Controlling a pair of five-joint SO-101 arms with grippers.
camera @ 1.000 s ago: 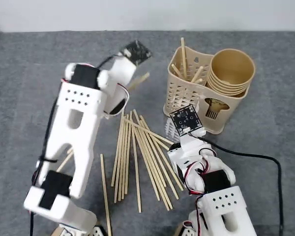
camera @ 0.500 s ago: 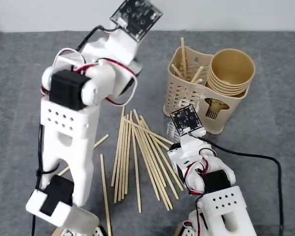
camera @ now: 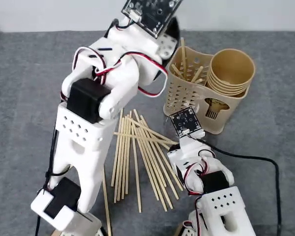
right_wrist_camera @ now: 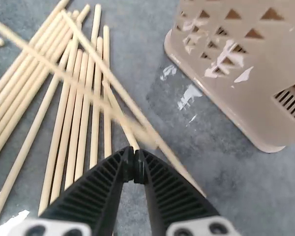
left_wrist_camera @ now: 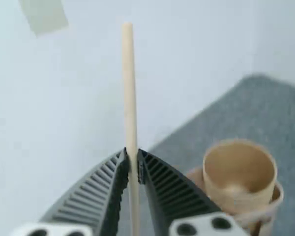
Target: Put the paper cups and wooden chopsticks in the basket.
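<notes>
compared with one second ago, note the left arm (camera: 96,113) lifted clear of the loose chopsticks (camera: 137,162) and swung over to the basket (camera: 187,93). note the right arm (camera: 206,182) in the same place.

high view: find the basket just beside the raised end of the left arm. paper cups (camera: 231,69) nested in the compartment farther from that arm, several sticks standing in the nearer one. find the loose chopsticks fanned flat on the grey table (camera: 19,98) between the two arms, one lying crosswise over the rest.

left wrist view: see the left gripper (left_wrist_camera: 132,164) clamped tight on one chopstick (left_wrist_camera: 129,88), pinched between both fingers (left_wrist_camera: 103,187) and running straight out past the fingertips. locate the paper cups (left_wrist_camera: 238,169) beyond the fingertips and off to one side, not touching the stick.

right wrist view: see the right gripper (right_wrist_camera: 133,164) fully closed, fingertips touching, nothing between them. locate the loose chopsticks (right_wrist_camera: 78,123) on the table just ahead of the fingertips, with one blurred stick across them. locate the basket (right_wrist_camera: 246,73) farther ahead and to one side, apart from the fingers.
</notes>
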